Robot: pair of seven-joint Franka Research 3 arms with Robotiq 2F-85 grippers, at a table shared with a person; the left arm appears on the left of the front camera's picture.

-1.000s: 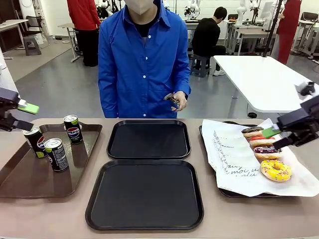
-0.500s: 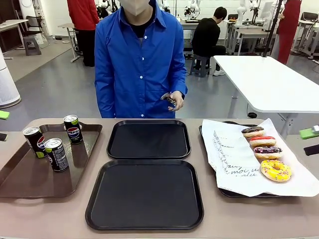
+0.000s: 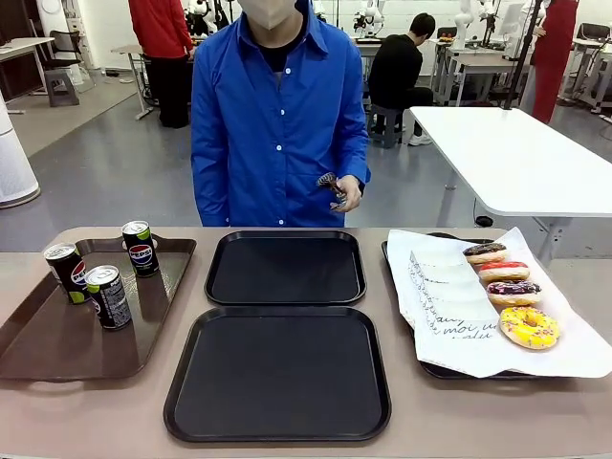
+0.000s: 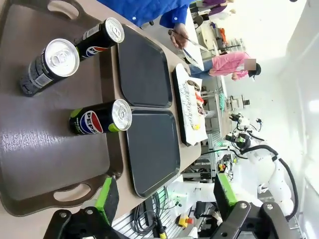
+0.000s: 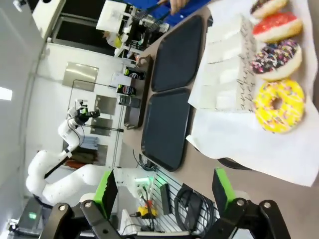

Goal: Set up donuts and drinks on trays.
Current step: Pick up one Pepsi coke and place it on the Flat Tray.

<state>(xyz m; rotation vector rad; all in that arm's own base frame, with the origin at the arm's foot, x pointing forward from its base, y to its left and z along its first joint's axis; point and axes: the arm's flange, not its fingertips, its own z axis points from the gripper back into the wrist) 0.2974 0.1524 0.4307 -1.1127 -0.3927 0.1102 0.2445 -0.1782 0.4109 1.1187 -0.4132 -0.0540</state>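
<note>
Table: we see nothing set out yet; we judge the task at its very start.
Black trays: far tray at 12 o'clock of table centre, near tray at 6 o'clock, both bare.
Brown tray: at 9 o'clock, carrying three cans, upright.
Paper-lined tray: at 3 o'clock, four donuts in a row on the white paper, yellow one nearest us.
Person: stands at 12 o'clock, tongs in one hand.
Left claw: fingers spread wide, empty, off to the left, outside the front view.
Right claw: fingers spread, empty, off to the right, outside the front view.
Next move, our judgement: left claw descends on a can, right on a donut; each then carries to a black tray.
View differences: the front view gives the whole layout; the left wrist view shows the can tops close; the right wrist view shows the donut icing close.
</note>
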